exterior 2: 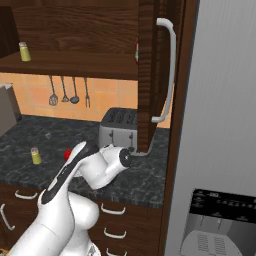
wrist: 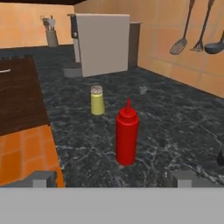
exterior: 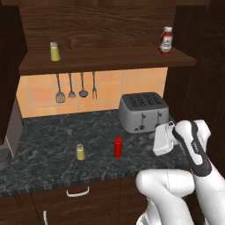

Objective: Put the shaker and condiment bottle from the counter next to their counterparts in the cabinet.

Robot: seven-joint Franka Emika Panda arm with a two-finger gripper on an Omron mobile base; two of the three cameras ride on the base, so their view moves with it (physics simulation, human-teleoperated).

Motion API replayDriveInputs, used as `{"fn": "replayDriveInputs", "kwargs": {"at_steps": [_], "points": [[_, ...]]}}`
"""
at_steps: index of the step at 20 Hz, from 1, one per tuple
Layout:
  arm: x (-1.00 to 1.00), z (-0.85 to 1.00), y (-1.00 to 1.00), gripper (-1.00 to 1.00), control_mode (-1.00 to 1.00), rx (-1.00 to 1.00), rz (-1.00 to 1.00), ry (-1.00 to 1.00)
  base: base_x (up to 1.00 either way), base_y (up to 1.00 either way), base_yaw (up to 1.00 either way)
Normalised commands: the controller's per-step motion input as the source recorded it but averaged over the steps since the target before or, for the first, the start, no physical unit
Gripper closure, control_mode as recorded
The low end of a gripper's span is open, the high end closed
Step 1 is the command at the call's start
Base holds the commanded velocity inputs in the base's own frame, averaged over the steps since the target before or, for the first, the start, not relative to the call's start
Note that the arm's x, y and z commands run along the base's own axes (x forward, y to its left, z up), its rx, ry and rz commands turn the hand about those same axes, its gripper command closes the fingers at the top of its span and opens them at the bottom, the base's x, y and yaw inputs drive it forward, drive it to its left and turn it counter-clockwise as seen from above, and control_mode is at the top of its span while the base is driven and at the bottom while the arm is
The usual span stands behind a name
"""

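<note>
Standing on speckled stone counter [wrist: 175, 127]: glossy red condiment bottle [wrist: 127, 136] (pointed nozzle); fingers [wrist: 113, 178] spread wide.

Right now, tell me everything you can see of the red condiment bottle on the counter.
The condiment bottle is a small, all-red squeeze bottle with a rounded shoulder and a narrow pointed nozzle; it looks like smooth plastic and bears no label. It stands upright on the dark speckled counter, toward the front edge, apart from the yellow-green shaker beside it and in front of the toaster. Nothing touches it but the counter. The open end effector faces it from close by without holding it.
</note>
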Motion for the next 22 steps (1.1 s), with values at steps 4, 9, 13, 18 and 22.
{"fn": "replayDriveInputs", "kwargs": {"at_steps": [4,9,13,18,22], "points": [[0.18,-0.61,0.7,-1.0,-1.0,0.03,-0.02,-0.06,0.0,0.0,0.0],[0.17,-0.64,0.53,-1.0,-1.0,0.06,0.01,-0.09,0.0,0.0,0.0],[0.15,-0.63,0.65,-1.0,-1.0,0.02,0.0,-0.1,0.0,0.0,0.0],[0.1,-0.48,0.35,-1.0,-1.0,0.0,0.01,-0.06,0.0,0.0,0.0],[0.0,0.0,0.04,-1.0,-1.0,0.0,0.0,0.0,0.0,0.0,0.0]]}}
